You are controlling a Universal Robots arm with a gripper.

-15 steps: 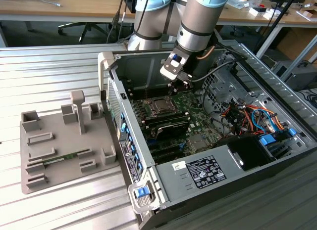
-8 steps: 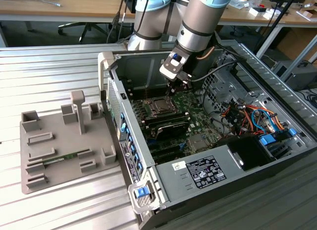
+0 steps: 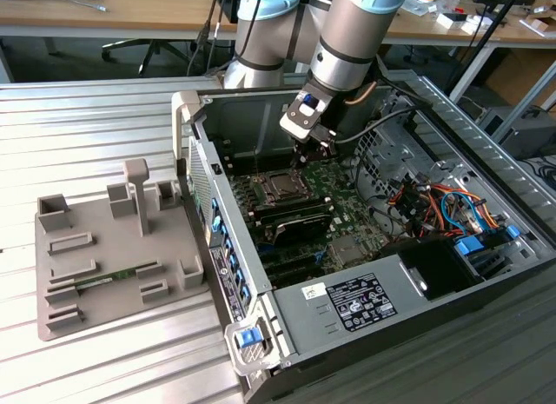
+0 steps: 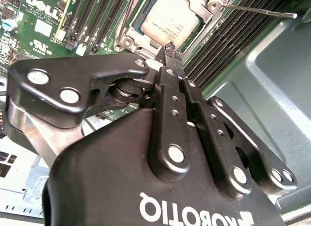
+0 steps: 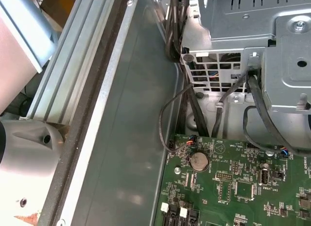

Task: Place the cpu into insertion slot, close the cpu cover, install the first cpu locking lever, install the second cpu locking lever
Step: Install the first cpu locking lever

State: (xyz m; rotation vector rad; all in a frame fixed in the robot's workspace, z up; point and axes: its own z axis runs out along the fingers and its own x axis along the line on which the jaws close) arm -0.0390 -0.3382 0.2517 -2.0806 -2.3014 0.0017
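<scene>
The cpu (image 4: 167, 19), a silvery square chip, lies in the insertion slot (image 3: 280, 185) on the green motherboard (image 3: 347, 213). The cpu cover (image 4: 199, 29), a thin metal frame, lies flat around the chip's top. A thin metal locking lever (image 4: 257, 11) sticks out from one corner of the socket toward the case wall. My gripper (image 4: 170, 53) hovers just beside the socket's edge with its black fingers pressed together and nothing visible between them. In the exterior view the gripper (image 3: 314, 156) hangs just behind the socket, inside the open computer case.
Long black memory slots (image 4: 92, 17) flank the socket. A black module (image 3: 295, 220) sits in front of it, with the power supply (image 3: 365, 300) nearer. Cables (image 3: 434, 204) and a drive cage (image 5: 252, 41) crowd the exterior view's right. A grey fixture tray (image 3: 113, 256) lies outside the case.
</scene>
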